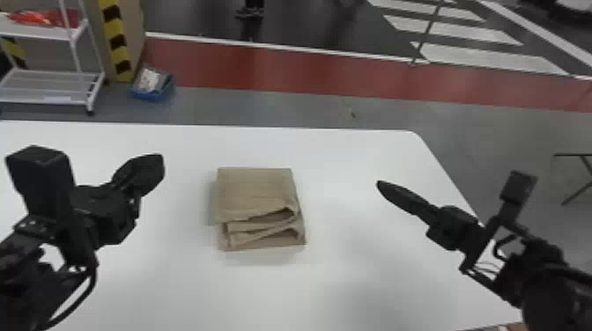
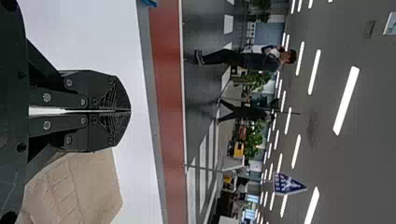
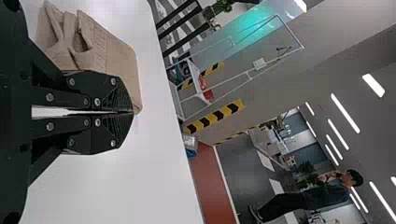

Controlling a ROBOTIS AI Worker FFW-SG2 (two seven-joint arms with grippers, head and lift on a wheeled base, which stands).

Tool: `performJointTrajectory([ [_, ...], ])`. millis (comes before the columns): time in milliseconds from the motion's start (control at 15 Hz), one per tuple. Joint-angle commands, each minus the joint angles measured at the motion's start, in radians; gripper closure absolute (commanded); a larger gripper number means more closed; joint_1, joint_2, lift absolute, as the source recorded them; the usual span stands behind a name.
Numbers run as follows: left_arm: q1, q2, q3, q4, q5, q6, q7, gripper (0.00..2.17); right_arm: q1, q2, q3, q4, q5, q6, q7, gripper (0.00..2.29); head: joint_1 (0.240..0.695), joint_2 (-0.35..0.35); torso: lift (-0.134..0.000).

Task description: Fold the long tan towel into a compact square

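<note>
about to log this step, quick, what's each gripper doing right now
Left gripper: closed, holding nothing, left of the folded tan towel.
Right gripper: closed, empty, right of it.

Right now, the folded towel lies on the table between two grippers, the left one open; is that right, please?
Not quite: the left wrist view shows the left gripper with its fingers shut. The towel does lie folded on the table between it and the right gripper.

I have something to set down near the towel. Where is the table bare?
The white tabletop is bare between the folded tan cloth towel and the right black pincer, between towel and far edge, and on the towel's near side. The gap toward the left black pincer is narrower. The arms crowd both sides.
</note>
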Motion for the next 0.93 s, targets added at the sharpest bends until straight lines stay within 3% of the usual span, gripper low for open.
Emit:
performJointTrajectory([
  [0, -0.034, -0.036, -0.005, 0.007, -0.085, -0.005, 0.035, 0.04, -0.087, -0.001, 0.109, 0.052, 0.096, -0.106, -0.043, 0.04, 0.695, -0.196, -0.124],
  [133, -0.075, -0.078, -0.006, 0.041, -0.145, -0.005, 0.043, 0.03, -0.156, 0.011, 0.158, 0.112, 0.126, -0.131, -0.068, 0.0, 0.695, -0.152, -0.124],
  [267, -0.115, -0.139, 0.009, 0.092, -0.154, -0.005, 0.046, 0.03, -0.209, 0.054, 0.169, 0.169, 0.149, -0.17, -0.107, 0.05, 0.684, -0.131, -0.124],
  [400, -0.138, -0.174, 0.005, 0.13, -0.173, -0.078, 0.092, 0.03, -0.237, 0.097, 0.163, 0.216, 0.157, -0.229, -0.133, 0.05, 0.663, -0.119, -0.124],
  [533, -0.139, -0.184, -0.006, 0.156, -0.197, -0.176, 0.109, 0.03, -0.24, 0.134, 0.163, 0.235, 0.199, -0.296, -0.135, 0.04, 0.646, -0.11, -0.124],
  [667, -0.118, -0.194, -0.005, 0.182, -0.222, -0.275, 0.11, 0.03, -0.212, 0.135, 0.158, 0.249, 0.226, -0.465, -0.147, 0.04, 0.622, -0.105, -0.124],
  [867, -0.069, -0.196, 0.025, 0.184, -0.238, -0.29, 0.149, 0.03, -0.142, 0.135, 0.126, 0.25, 0.195, -0.545, -0.169, 0.05, 0.611, -0.117, -0.124],
])
